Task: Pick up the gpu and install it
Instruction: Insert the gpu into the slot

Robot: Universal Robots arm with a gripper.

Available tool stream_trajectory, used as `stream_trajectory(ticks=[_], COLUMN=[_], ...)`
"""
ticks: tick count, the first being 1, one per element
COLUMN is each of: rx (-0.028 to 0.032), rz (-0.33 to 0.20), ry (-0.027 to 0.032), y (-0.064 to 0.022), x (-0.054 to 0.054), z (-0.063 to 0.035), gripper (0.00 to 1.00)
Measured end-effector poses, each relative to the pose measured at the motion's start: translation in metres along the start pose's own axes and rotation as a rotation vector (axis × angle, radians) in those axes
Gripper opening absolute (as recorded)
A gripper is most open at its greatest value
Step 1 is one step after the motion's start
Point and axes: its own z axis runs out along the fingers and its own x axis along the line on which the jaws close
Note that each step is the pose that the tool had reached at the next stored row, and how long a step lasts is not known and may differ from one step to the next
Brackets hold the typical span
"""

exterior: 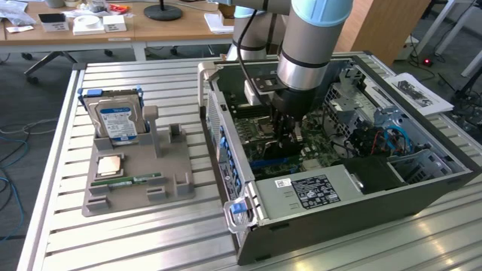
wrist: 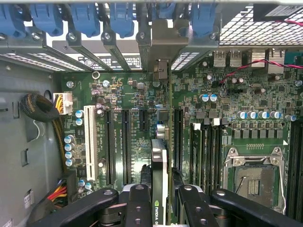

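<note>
My gripper (exterior: 289, 135) reaches down into the open computer case (exterior: 354, 197), low over the motherboard (wrist: 118, 99). It is shut on the gpu (wrist: 160, 156), which stands on edge between my black fingers (wrist: 138, 203). The card's edge with a green logo shows between them. Its silver end bracket (wrist: 161, 52) sits against the case's rear slot wall, among the blue clips (wrist: 85, 19). The card's lower edge lines up with a long expansion slot beside the dark slots (wrist: 127, 142); I cannot tell whether it is seated. In the exterior view the gpu (exterior: 292, 148) is mostly hidden by the gripper.
A grey holder (exterior: 135, 180) on the slatted table at the exterior view's left carries a hard drive (exterior: 117, 121), a CPU chip (exterior: 110, 165) and a RAM stick (exterior: 128, 182). Inside the case are the CPU socket (wrist: 253, 177), cable bundles (wrist: 40, 109) and drive bays (exterior: 391, 124).
</note>
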Motion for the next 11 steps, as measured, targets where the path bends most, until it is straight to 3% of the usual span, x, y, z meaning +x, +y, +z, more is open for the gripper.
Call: stream_trajectory(ticks=[11], rx=[0.0002], rz=[0.0], ry=[0.0], y=[-0.0001], x=[0.0], z=[-0.0022], gripper=[0.27])
